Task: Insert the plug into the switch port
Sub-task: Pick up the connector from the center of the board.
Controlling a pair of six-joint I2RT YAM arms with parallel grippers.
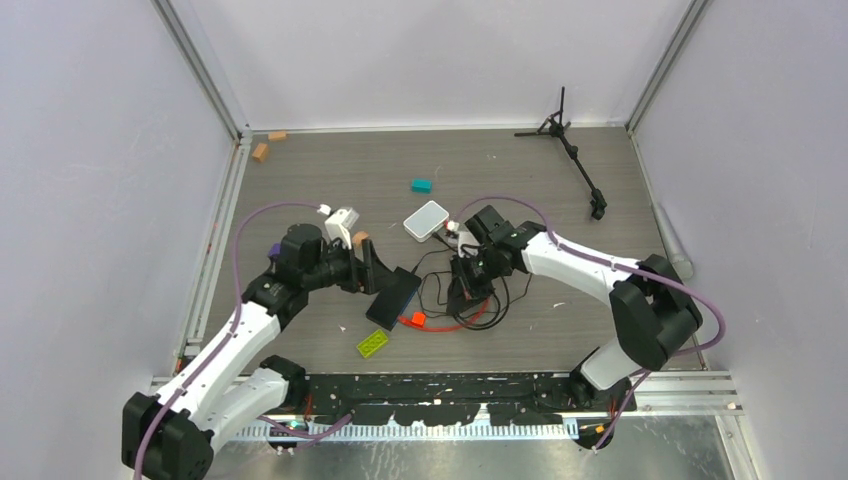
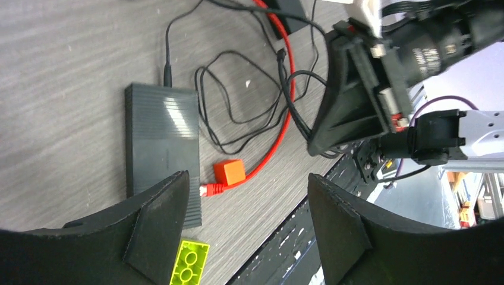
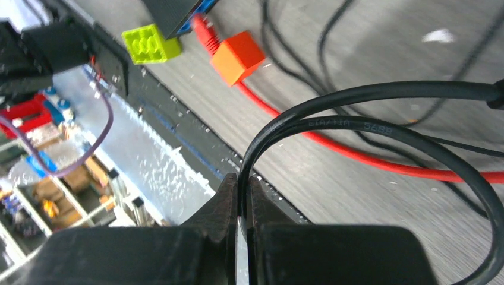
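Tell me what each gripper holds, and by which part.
Right gripper pinches the thick black cable at the bend of its loop. Left gripper holds nothing.

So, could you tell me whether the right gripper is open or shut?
Shut: the right gripper pinches a thick black cable between its jaws.

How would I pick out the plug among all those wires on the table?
Near the middle of the grey wood-grain table lies a flat dark grey rectangular box. Beside its near corner sits a small orange block, with the tiny red plug between them. It tips the thin red cable, whereas nearby cables are black.
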